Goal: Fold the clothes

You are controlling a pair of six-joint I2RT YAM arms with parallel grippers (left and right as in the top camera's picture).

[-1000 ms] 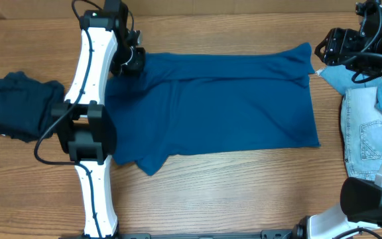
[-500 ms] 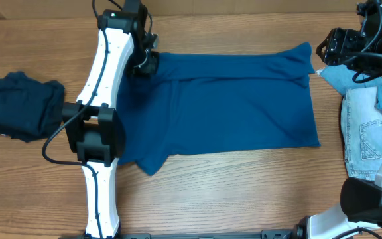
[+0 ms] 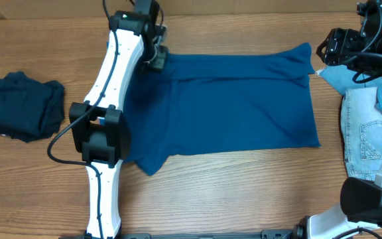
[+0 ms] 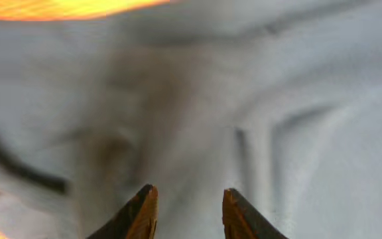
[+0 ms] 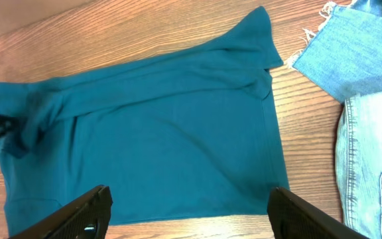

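Lying spread out across the middle of the bench, the mid-blue garment makes a wide, nearly rectangular shape, with soft creases along its far edge and one small corner that points out at the near left. The left arm reaches over the left part of this cloth, and the left gripper is at the far left corner of the garment, low over the fabric. In the left wrist view the picture is blurred, but the two fingertips stand a little apart and only wrinkled cloth shows in the gap between them, so this gripper looks released, with nothing pinched. The right gripper is up at the far right side of the bench, well apart from the blue cloth; its fingers are spread wide and they grasp nothing. The dark navy garment lies crumpled in a heap at the left side, apart from the blue one. The denim pieces, pale blue with frayed edges, lie at the right edge of the bench, near the right border of the mid-blue garment but not touching it
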